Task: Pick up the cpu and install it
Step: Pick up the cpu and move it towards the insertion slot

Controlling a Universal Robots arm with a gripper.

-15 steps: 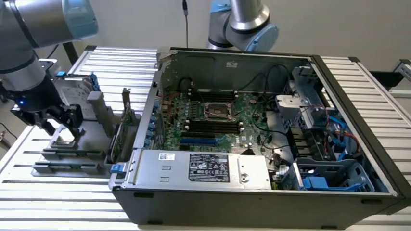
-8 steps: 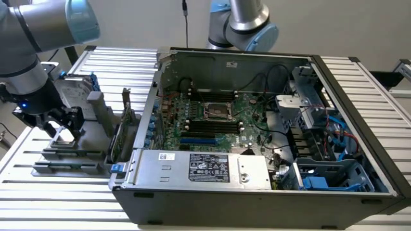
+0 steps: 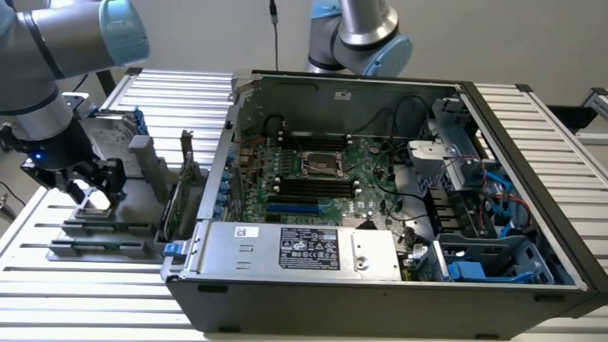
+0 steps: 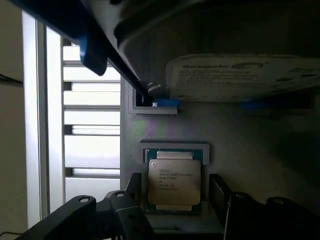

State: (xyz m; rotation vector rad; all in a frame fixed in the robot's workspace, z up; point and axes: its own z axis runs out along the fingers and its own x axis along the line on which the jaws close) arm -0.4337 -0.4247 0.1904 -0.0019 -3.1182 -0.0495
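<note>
At exterior view's left, gripper (image 3: 93, 192) hangs low over the gray parts fixture (image 3: 128, 217), jaws spread, one each side of the cpu (image 4: 174, 182), nothing pinched. Cpu lies flat in its nest, not yet lifted. Rightward, open PC case (image 3: 380, 313); mobo socket (image 3: 323, 165) looks empty, so pickup & install both remain.

Hard drive label (image 4: 240, 75) — brand "Seagate", faint. Print on cpu (image 4: 174, 182) and power supply label (image 3: 309, 249) — not legible.
</note>
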